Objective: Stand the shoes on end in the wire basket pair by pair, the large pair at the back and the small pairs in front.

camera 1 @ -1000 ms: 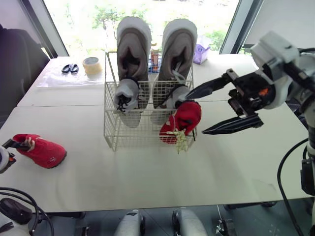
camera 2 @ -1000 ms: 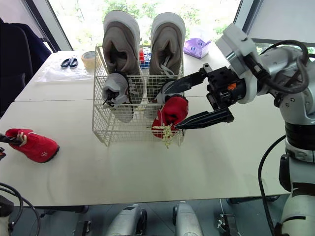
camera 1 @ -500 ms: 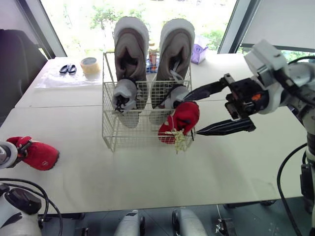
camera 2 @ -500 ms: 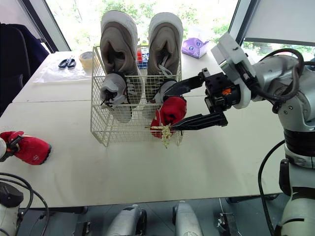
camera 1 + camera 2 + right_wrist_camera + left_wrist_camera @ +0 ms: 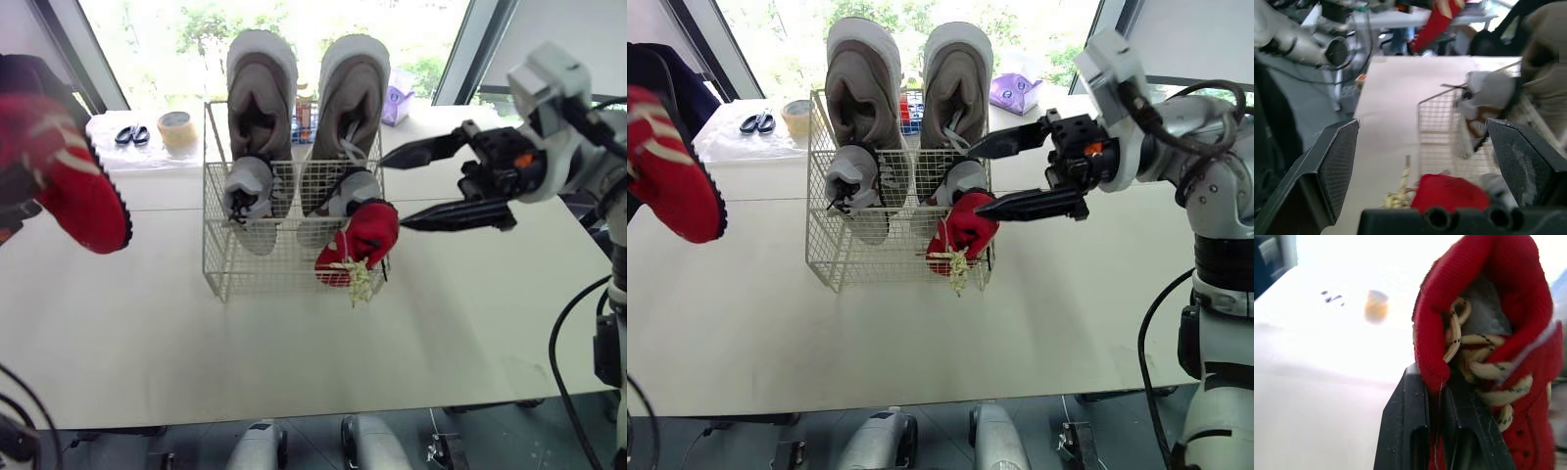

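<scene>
The left tool (image 5: 1436, 382) pinches a red shoe (image 5: 69, 176) by its collar, high and well left of the wire basket (image 5: 235, 264), while the right tool (image 5: 393, 193), spread wide, hangs just right of it beside the other red shoe (image 5: 367, 235).

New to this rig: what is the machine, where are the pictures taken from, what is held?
This is a humanoid robot with two arms, each ending in a two-fingered hand. Two pictures come from its head, looking down at a table; two from its wrists. On it stands a wire basket with two large shoes behind, two small grey shoes in front and a red shoe at its front right corner. The left hand grips a second red shoe, in the air. The right hand is open beside the basket.
</scene>
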Robot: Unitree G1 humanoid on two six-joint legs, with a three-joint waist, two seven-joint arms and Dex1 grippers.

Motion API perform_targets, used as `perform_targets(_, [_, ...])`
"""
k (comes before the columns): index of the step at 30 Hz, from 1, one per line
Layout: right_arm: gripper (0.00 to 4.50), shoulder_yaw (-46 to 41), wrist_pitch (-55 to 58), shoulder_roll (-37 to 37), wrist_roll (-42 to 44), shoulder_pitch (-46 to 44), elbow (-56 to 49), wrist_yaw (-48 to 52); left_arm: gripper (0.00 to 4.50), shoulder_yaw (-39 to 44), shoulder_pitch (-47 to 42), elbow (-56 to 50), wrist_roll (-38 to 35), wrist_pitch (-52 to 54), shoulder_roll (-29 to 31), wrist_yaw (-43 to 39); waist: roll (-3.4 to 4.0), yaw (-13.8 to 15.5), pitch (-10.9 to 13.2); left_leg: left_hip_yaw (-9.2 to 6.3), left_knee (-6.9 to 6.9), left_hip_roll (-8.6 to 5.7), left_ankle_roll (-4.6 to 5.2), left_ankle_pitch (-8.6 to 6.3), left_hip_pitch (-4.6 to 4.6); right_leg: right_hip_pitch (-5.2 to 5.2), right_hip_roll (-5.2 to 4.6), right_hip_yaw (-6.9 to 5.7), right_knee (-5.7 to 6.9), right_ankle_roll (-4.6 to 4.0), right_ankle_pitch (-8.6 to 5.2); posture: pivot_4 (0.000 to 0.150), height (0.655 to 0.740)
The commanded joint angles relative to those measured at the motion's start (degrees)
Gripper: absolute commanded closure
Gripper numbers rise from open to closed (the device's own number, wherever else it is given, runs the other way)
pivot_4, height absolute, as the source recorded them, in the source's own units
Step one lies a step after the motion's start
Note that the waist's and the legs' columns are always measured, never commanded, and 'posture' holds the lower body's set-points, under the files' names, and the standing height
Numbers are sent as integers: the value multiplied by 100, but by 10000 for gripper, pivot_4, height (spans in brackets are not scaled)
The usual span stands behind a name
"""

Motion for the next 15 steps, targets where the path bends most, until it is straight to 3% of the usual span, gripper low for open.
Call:
perform_targets(1, [0,-507,261,29,295,-189,97,-294,44523,-223,508,-1065,-235,-1039,-252,-493,7,30,1,1,0,0,1,1,1,1,0,0,0,0,0,1500,7400])
perform_targets(4, [0,-546,504,185,523,-101,-194,-440,44523,-1036,411,-1693,833,-1917,-622,-893,6,77,1,-7,3,1,-5,6,1,7,6,-10,6,-7,3,1500,7400])
perform_targets(11, [0,-634,757,272,687,124,-425,-714,44523,-2679,372,-2121,2647,-3171,-1120,-1281,5,137,0,4,7,4,3,4,17,24,21,-5,-1,-12,7,1500,7400])
perform_targets(15, [0,-759,1039,177,886,170,-516,-870,44523,-3836,644,-2359,4075,-3796,-1396,-1727,5,156,0,12,7,4,8,2,17,24,21,-1,-3,-11,8,1500,7400])
